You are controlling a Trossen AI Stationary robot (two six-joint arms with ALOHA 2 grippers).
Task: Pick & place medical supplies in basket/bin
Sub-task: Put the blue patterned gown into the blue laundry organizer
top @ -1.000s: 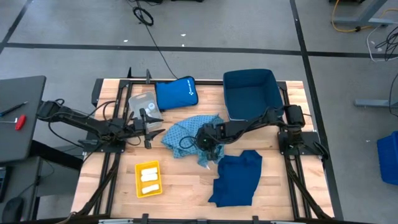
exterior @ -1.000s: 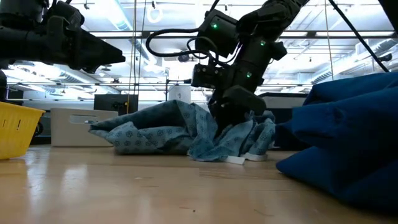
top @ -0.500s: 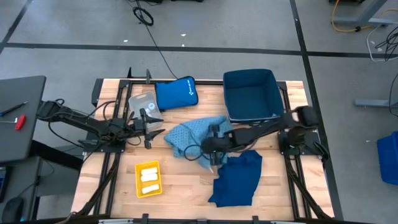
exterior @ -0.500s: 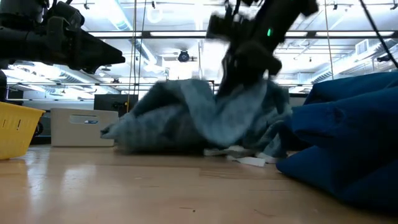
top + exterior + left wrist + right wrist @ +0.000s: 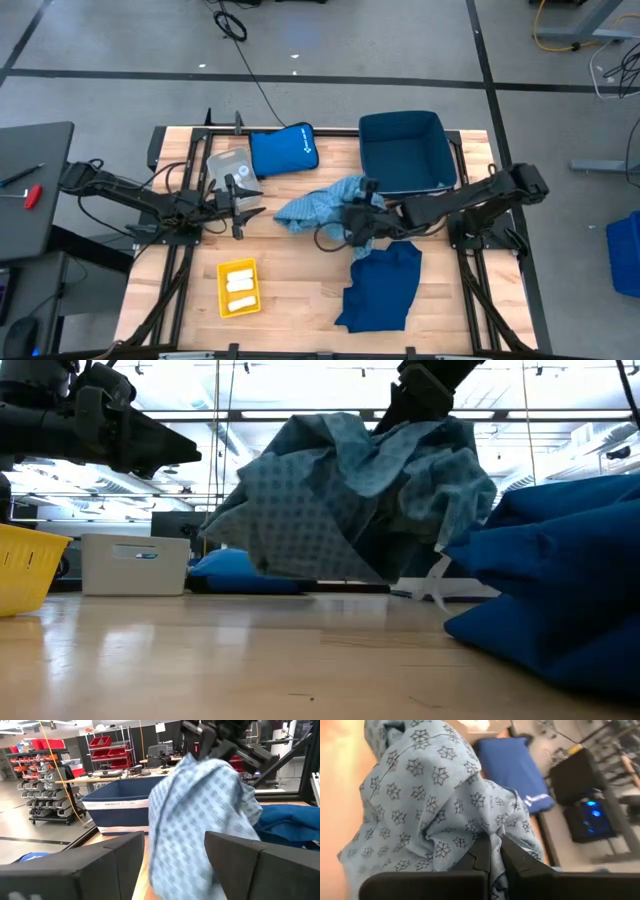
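Note:
The light-blue patterned garment (image 5: pixel 318 208) hangs bunched from my right gripper (image 5: pixel 496 853), which is shut on it above the table's middle; the low view shows the garment (image 5: pixel 350 500) raised, with a white tie (image 5: pixel 437 582) dangling. The navy garment (image 5: pixel 381 285) lies crumpled on the table at the near right. A navy bin (image 5: pixel 402 150) stands at the far right. A yellow basket (image 5: pixel 238 287) with white rolls sits near the front left. My left gripper (image 5: pixel 172 867) waits open at the left, pointing level toward the hanging garment (image 5: pixel 200 815). My right gripper pinches a bunched fold of the patterned garment (image 5: pixel 485 836) between its two fingers, several layers together. The fingers slant downward from the table's right side. The cloth hangs slack below and to the left of the fingers, and its lower edge (image 5: pixel 300 572) looks clear of the table.
A royal-blue padded pouch (image 5: pixel 283 150) and a grey box (image 5: pixel 228 165) lie at the far left. Bare wood (image 5: pixel 300 290) shows between the yellow basket and the navy garment.
My right gripper has risen and gone toward the table's right edge, tipping from pointing down to a slant. The patterned garment, which lay spread on the table, has been drawn up into a hanging bunch and carried rightward with it.

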